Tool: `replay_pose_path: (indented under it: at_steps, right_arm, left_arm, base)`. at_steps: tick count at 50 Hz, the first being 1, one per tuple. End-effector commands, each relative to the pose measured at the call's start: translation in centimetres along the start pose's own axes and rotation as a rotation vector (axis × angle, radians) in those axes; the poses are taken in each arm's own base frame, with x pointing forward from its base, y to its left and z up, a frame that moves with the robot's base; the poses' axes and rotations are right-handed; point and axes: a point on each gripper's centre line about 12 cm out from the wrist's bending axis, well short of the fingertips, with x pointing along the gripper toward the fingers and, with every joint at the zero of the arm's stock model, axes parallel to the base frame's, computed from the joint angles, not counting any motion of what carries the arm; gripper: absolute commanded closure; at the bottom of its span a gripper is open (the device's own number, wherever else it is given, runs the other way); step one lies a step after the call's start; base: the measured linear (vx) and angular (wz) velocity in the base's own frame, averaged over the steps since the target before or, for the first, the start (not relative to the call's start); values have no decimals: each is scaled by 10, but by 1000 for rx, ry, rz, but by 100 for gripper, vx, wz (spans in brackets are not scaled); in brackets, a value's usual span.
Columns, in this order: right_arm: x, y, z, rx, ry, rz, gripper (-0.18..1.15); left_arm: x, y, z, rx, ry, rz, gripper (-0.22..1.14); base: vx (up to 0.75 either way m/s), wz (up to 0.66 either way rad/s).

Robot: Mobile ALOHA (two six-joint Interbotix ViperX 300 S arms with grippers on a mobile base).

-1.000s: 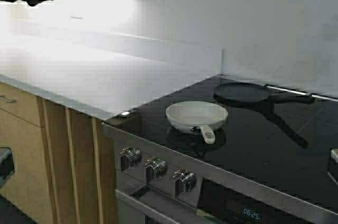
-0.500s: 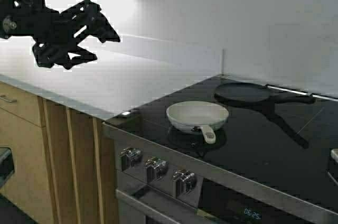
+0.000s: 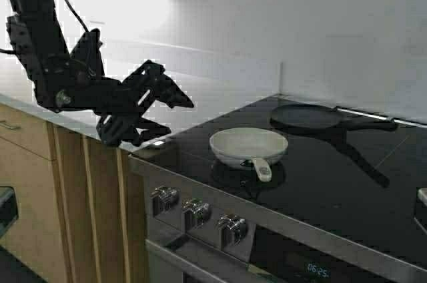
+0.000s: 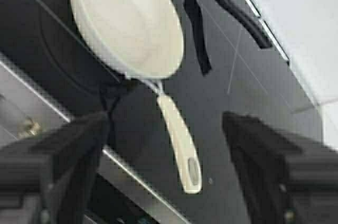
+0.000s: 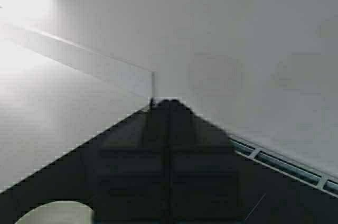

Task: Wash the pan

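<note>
Spread black left fingers (image 3: 172, 99) near round, glossy cream pan (image 3: 248, 144).

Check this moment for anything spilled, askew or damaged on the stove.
Nothing stands out. The white frying pan sits upright and empty on the black cooktop, its handle toward the knobs. The black griddle pan lies flat behind it. The left gripper is open, short of the pan; the right gripper is shut.
</note>
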Motion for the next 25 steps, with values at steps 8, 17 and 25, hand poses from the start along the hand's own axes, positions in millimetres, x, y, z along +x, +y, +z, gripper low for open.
replay_pose_path:
  at_steps: [8, 17, 25]
  right_arm:
    - [3, 0, 3, -3, 2, 0, 91]
    - [4, 0, 2, -3, 5, 2, 91]
    - [4, 0, 2, -3, 9, 2, 91]
  left_arm:
    - [31, 4, -18, -88, 39, -79, -7]
    - [47, 3, -34, -98, 74, -100, -7]
    - [64, 5, -45, -140, 96, -120, -7]
  base:
    - [0, 0]
    - [0, 0]
    - [0, 0]
